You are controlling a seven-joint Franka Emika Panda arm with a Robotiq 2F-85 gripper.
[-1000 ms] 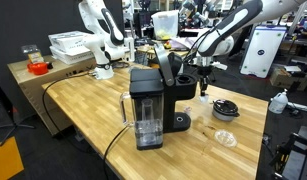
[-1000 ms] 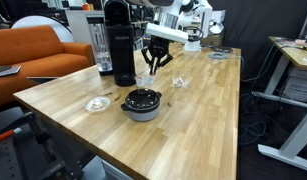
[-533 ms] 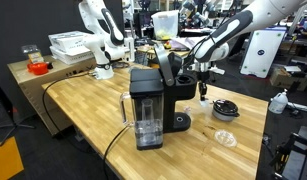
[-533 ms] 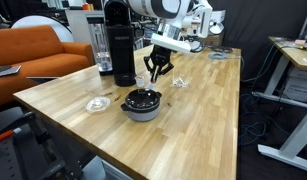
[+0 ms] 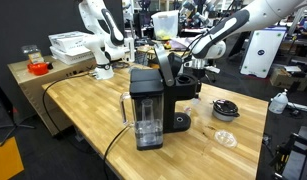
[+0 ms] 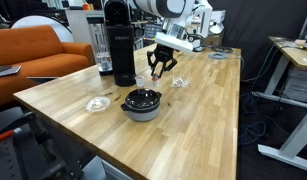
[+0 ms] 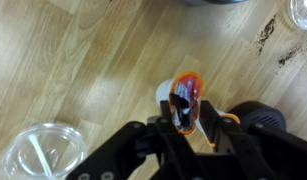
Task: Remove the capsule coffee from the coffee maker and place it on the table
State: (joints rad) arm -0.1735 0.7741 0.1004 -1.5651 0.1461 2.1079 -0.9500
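The black coffee maker (image 5: 153,103) with a clear water tank stands on the butcher-block table (image 5: 78,120); both also show in an exterior view, the coffee maker (image 6: 118,40) and the table (image 6: 198,120). My gripper (image 7: 188,128) is opening around a small capsule (image 7: 185,98) with a white body and orange-red top, above the bare wood. In the exterior views the gripper (image 5: 199,78) (image 6: 158,72) hangs beside the machine, a little above the tabletop. The capsule looks tiny there.
A round black dish (image 6: 141,103) and a shallow glass dish (image 6: 96,103) lie near the machine. A clear cup (image 7: 38,155) stands close below the gripper. A bench with white boxes (image 5: 68,45) and a white arm (image 5: 101,40) stand behind.
My gripper has sunk slightly and drifted away from the coffee maker, now opening around the capsule. Nothing on the table moved.
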